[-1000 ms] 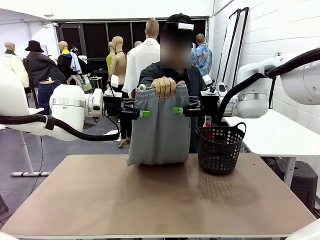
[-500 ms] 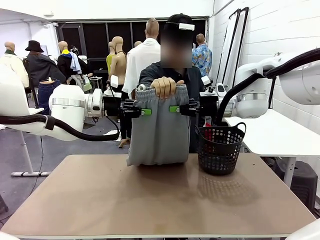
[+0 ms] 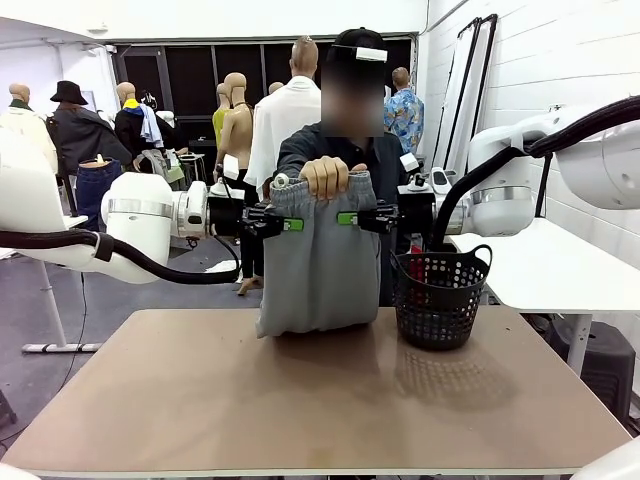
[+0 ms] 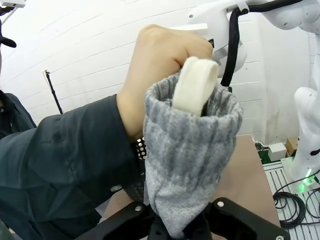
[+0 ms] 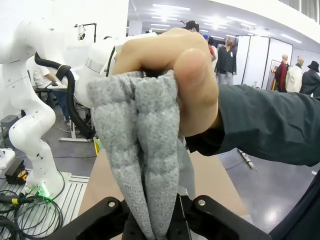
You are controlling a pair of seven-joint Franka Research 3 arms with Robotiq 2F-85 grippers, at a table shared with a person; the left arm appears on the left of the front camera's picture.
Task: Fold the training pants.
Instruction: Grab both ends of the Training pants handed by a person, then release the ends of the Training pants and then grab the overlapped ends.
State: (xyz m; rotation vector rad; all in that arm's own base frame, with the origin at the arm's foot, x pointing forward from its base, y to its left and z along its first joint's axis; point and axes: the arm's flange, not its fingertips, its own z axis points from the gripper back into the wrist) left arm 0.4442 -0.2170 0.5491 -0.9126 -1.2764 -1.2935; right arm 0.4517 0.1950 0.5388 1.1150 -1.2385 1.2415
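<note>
Barely begun, I'd say: the training pants (image 3: pixel 318 270) hang from the person's hand (image 3: pixel 325 176), left gripper (image 3: pixel 290 224) and right gripper (image 3: pixel 345 218) both pinching their sides.

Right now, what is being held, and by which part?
The training pants: the person's hand bunches the waistband, while the left gripper and right gripper pinch the fabric just below, one each side.

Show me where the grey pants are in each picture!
Front view: the training pants hang in the middle of the picture.
Left wrist view: the training pants rise through the centre, with the waistband at the top.
Right wrist view: the training pants stand just left of centre, bunched up.
Shared landmark: the person's hand gripping the waistband at the top.
</note>
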